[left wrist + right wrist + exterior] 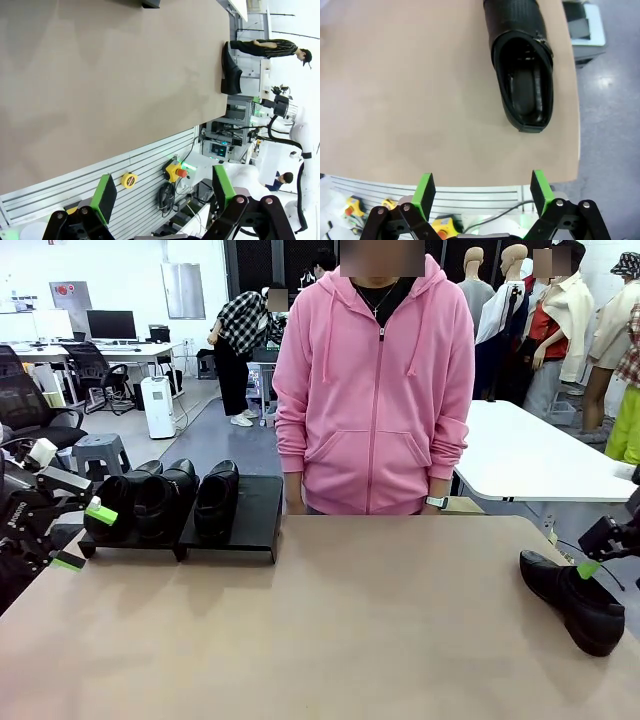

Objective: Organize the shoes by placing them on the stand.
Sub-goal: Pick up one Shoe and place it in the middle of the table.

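The wide tan table top (330, 630) takes most of the front view. Behind its far edge stands a person in a pink zipped hoodie (375, 390), arms hanging down, with a watch on one wrist.

On the far left part of the table sits the low black stand of two slanted flat panels (255, 515). Three glossy black leather slip-on shoes are on it: two shoes close together on the left panel (150, 495) and a third shoe (217, 498) on the left half of the right panel. The right half of that panel is bare.

The fourth glossy black shoe (572, 600) lies on the table near its right edge, well apart from the stand. In the right wrist view this shoe (522, 65) is seen from above, its opening facing the camera, its heel end near the table edge.

The left gripper (85, 537) is at the left edge of the front view, just beside the left end of the stand; its green pads are spread apart and hold nothing. In its own wrist view the left gripper (162, 192) is also wide apart.

The right gripper (482, 192) has its green pads spread with nothing between them, hanging well above table height. In the front view, one green pad (588, 569) shows at the toe-side end of the fourth shoe's opening.
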